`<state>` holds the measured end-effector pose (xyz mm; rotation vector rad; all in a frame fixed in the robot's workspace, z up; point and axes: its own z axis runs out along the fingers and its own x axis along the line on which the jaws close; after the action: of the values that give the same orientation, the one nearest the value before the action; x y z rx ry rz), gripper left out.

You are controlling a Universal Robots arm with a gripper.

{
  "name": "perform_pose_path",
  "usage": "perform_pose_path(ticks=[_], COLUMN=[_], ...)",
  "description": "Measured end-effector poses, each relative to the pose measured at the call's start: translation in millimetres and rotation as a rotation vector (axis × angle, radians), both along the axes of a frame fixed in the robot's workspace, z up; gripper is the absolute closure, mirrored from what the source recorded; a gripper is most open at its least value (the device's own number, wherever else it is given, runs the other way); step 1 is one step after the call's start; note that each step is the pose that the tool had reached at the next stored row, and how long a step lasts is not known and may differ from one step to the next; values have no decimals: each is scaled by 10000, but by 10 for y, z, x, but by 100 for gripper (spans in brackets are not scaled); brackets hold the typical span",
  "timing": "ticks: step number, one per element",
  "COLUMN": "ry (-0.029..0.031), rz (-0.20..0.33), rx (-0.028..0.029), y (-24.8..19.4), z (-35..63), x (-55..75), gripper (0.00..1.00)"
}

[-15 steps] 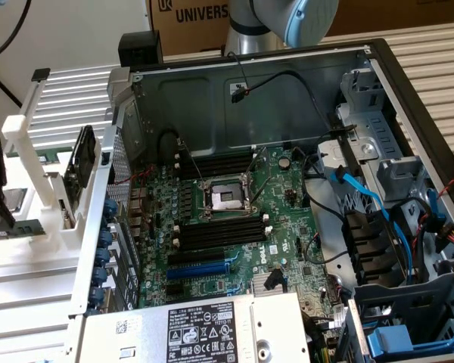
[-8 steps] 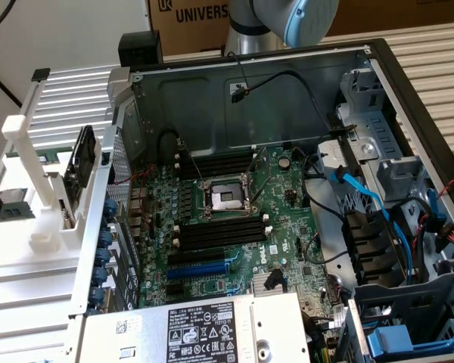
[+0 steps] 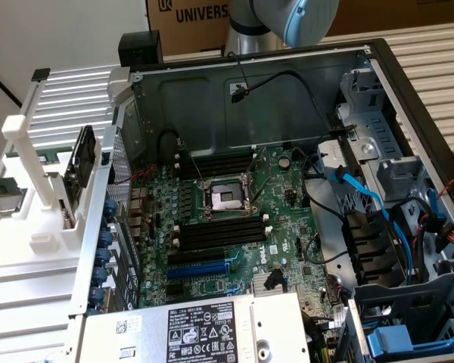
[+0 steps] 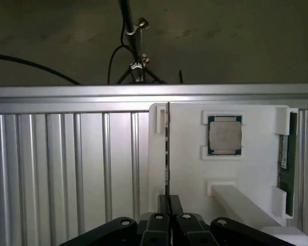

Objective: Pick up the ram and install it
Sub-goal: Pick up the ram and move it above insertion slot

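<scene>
Jaws are clamping together on the ram, a long, thin circuit-board stick showing edge-on in the wrist view. It is running out from between the black fingertips and across the edge of the white moulded plastic holder. Whether the stick is sitting in that holder or hanging clear of it, I cannot tell. A square silver processor chip is lying in a pocket of the holder, and a second green memory stick is resting along its far side, all on the ribbed metal desk. In the exterior view, the long black empty memory slots are waiting on the green motherboard, well apart from the holder. The stick is likely handling as light, stiff and fragile. It is best held by its bare board edges, clear of the chips and contact row, and kept square so it is not twisting.
</scene>
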<state>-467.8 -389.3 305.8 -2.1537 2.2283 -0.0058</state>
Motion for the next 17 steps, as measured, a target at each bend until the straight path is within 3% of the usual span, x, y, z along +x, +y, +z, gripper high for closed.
perform_pose_path(ticks=[10, 17], ry=[11, 117], rz=[-1, -1], rx=[-27, -26], y=[-12, -58], z=[454, 702], x=[67, 294], gripper=[88, 88])
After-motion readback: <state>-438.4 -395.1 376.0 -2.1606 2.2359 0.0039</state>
